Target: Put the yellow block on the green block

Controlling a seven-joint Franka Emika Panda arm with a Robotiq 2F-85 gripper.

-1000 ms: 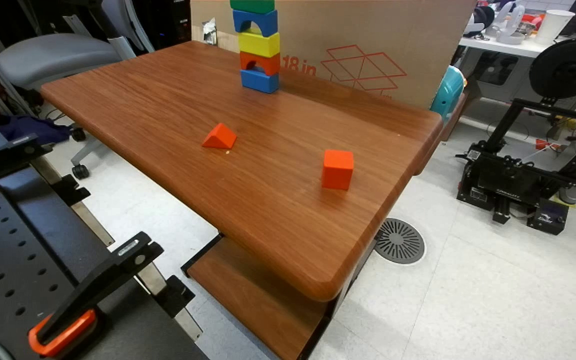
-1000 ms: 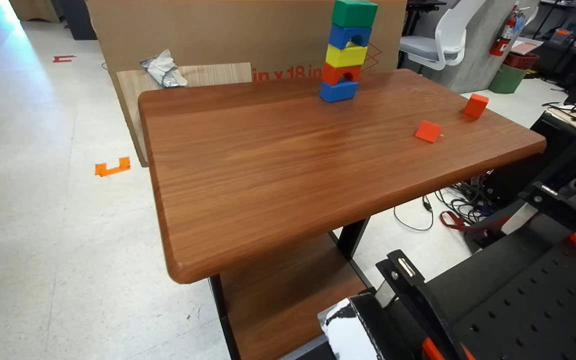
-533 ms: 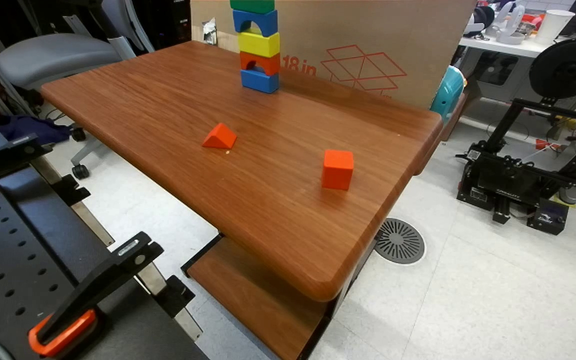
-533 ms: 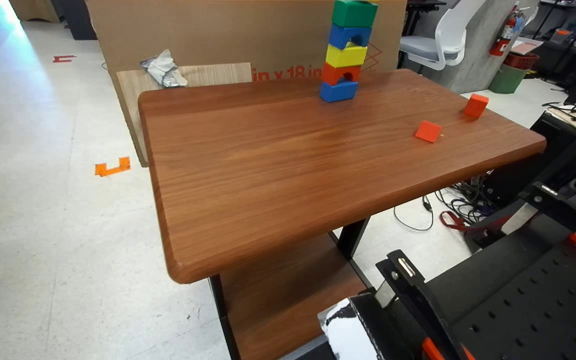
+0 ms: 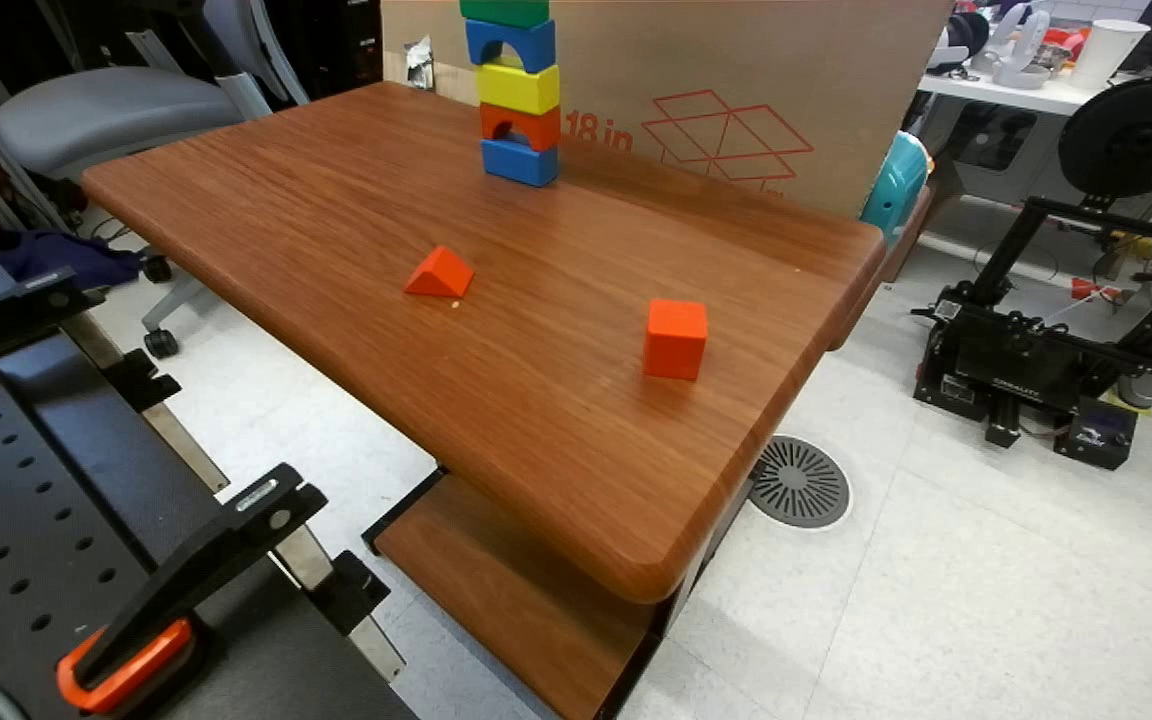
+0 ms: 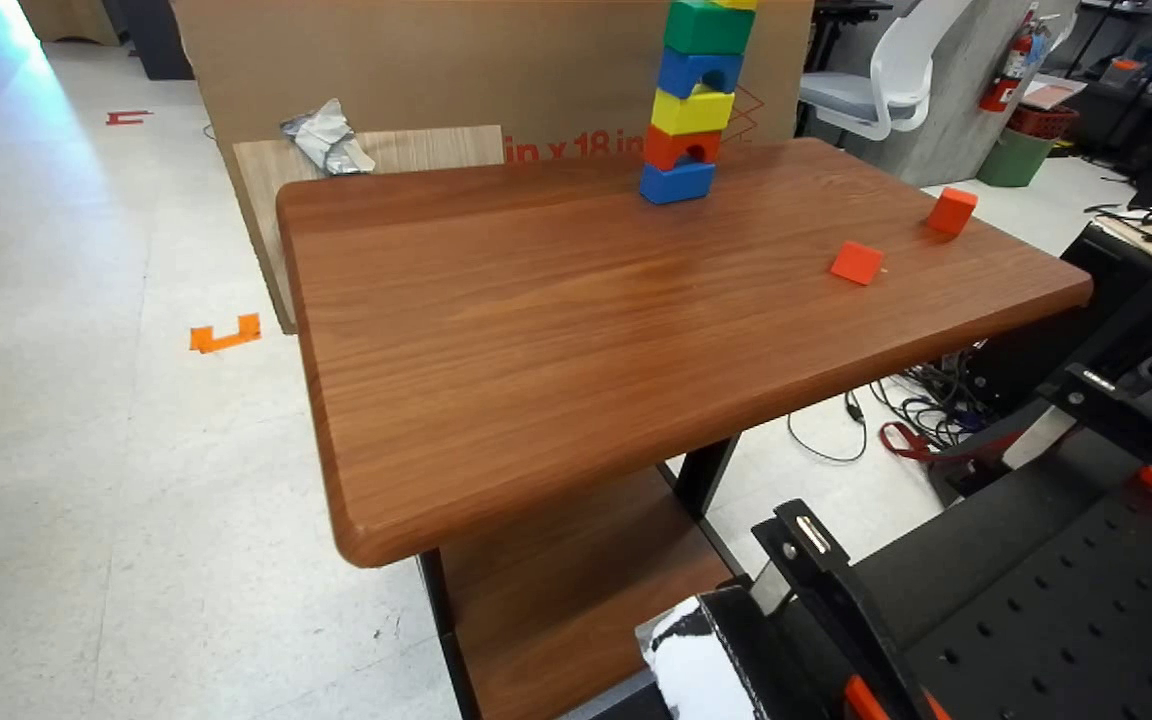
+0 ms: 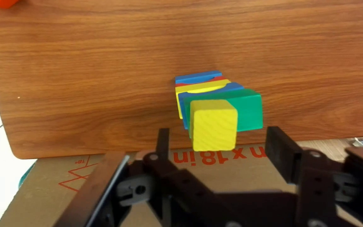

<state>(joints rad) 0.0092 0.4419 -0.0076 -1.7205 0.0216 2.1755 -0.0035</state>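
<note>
The small yellow block point(image 7: 215, 129) sits on top of the green block point(image 7: 250, 113), toward its left end in the wrist view. Only a thin strip of that yellow block point(image 6: 736, 4) shows at the top edge of an exterior view, right above the green block point(image 6: 708, 28). My gripper point(image 7: 218, 134) is open, its dark fingers point(image 7: 280, 151) standing on either side of the yellow block with a gap at each side. The arm and gripper are out of view in both exterior views.
Under the green block, the tower has a blue arch point(image 6: 681, 72), a wider yellow block point(image 6: 693, 112), a red-orange arch point(image 6: 666, 148) and a blue base point(image 6: 677, 184). An orange wedge point(image 5: 441, 272) and orange cube point(image 5: 676, 340) lie on the table point(image 5: 556, 380). Cardboard point(image 5: 716, 50) stands behind.
In an exterior view, a strip of the yellow block has come into sight above the green block. My gripper has opened. The tower below and the orange pieces stay put.
</note>
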